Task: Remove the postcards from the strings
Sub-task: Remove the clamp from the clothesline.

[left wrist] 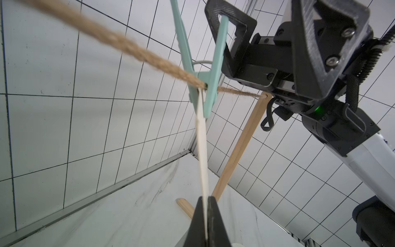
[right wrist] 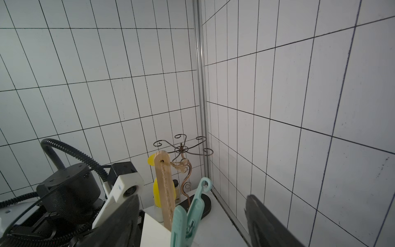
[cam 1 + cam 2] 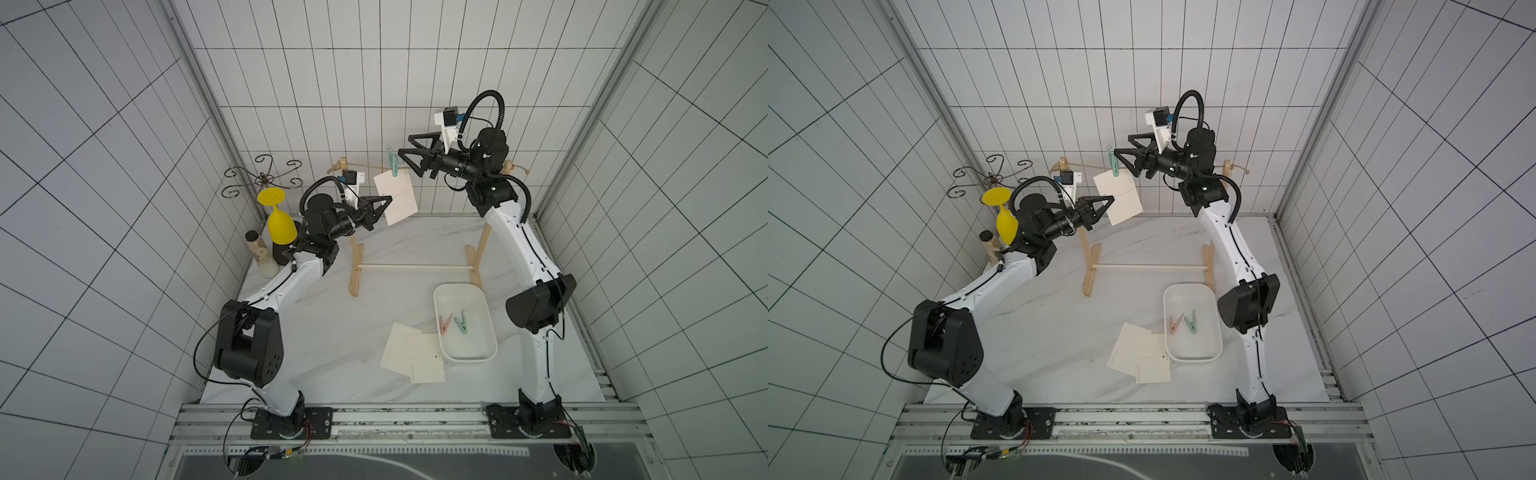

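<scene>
Left pincer clamps one hanging postcard; right pincer gapes wide; two postcards lie flat.

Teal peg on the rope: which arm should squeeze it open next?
Right. The right hand is open just short of the teal peg, while the left hand is shut on the hanging postcard.

left arm and right arm: white link shells, black joint housings, black base plates on the alu rail, bottom of frame. black corrugated hose loops over each wrist, thin black cable along the links. jaws black, triangular open frames, silver screws. green LED lit near right wrist
</scene>
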